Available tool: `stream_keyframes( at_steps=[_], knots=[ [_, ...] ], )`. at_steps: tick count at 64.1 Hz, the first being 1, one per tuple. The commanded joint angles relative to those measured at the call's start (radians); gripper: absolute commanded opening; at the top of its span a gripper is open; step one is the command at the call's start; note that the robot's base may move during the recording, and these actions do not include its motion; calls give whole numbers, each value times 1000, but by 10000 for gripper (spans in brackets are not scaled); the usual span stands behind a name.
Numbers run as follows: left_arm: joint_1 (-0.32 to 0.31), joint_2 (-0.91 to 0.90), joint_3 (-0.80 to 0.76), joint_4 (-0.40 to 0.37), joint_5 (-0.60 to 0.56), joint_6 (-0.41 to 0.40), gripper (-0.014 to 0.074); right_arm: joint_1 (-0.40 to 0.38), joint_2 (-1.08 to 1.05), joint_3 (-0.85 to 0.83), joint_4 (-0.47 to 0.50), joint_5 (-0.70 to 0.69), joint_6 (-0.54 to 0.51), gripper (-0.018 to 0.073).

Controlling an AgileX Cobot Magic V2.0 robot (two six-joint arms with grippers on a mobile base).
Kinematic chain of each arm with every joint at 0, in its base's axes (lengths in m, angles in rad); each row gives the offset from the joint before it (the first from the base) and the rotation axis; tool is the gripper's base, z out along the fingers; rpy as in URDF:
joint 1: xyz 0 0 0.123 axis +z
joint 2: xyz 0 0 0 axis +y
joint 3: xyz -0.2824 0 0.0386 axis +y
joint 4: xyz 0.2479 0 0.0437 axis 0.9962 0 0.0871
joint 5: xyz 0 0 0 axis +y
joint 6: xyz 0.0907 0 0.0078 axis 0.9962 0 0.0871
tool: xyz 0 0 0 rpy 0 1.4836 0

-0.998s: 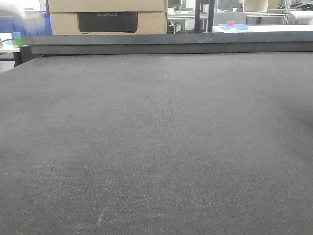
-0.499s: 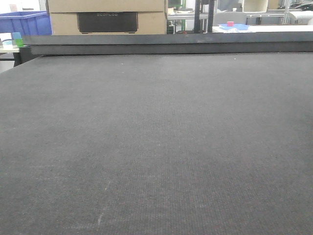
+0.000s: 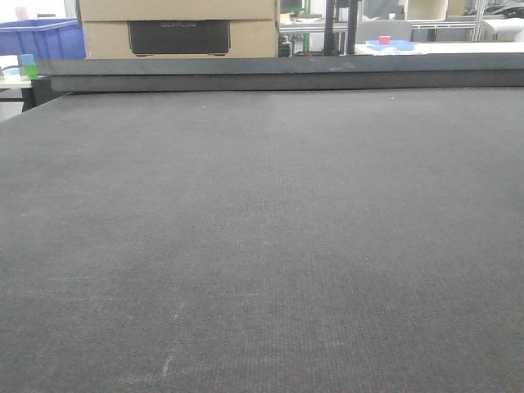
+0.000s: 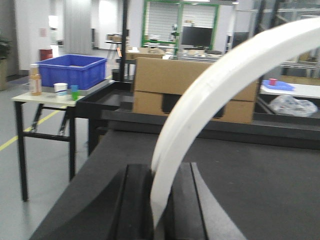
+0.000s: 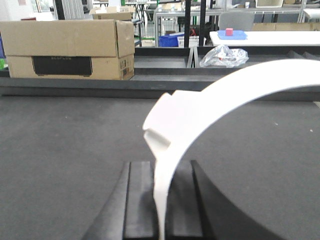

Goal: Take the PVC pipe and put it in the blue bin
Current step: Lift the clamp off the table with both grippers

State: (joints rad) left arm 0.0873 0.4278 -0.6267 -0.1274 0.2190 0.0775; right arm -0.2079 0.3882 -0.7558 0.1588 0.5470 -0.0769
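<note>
In the left wrist view my left gripper [image 4: 161, 200] is shut on a white curved PVC pipe piece [image 4: 210, 95], which arcs up and to the right above the dark table. In the right wrist view my right gripper [image 5: 161, 200] is shut on a white curved PVC piece [image 5: 225, 90] with a notched step near the jaws; it arcs to the right. The blue bin [image 4: 72, 70] stands on a small side table beyond the table's far left corner, and its top shows in the front view [image 3: 41, 39]. No gripper or pipe shows in the front view.
A black rail [image 3: 278, 74] runs along the table's far edge. Cardboard boxes [image 5: 70, 47] stand behind it. The side table [image 4: 45, 97] also carries a bottle and cups. A plastic bag [image 5: 224, 56] and a white bench with a blue tray [image 5: 232, 34] lie further back.
In the front view, a pale blur over the blue bin at the top left two seconds ago has gone. A dark shadow at the right edge of the table has also gone.
</note>
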Motion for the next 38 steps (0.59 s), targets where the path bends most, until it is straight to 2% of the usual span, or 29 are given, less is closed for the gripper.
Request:
stream_keyframes(
  at_steps=[1, 7, 12, 38],
  knots=[
    [-68, -2, -3, 8, -33, -1, -111, -1, -5, 0, 0, -31, -2, -162],
    [-118, 0, -3, 47, -35, -1, -111, -1, -5, 0, 0, -31, -2, -162],
    [-133, 0, -3, 50, -32, -1, -111, -1, -5, 0, 0, -31, -2, -162],
    [-133, 0, -3, 50, -28, -1, -111, -1, -5, 0, 0, -31, -2, -162]
  ],
)
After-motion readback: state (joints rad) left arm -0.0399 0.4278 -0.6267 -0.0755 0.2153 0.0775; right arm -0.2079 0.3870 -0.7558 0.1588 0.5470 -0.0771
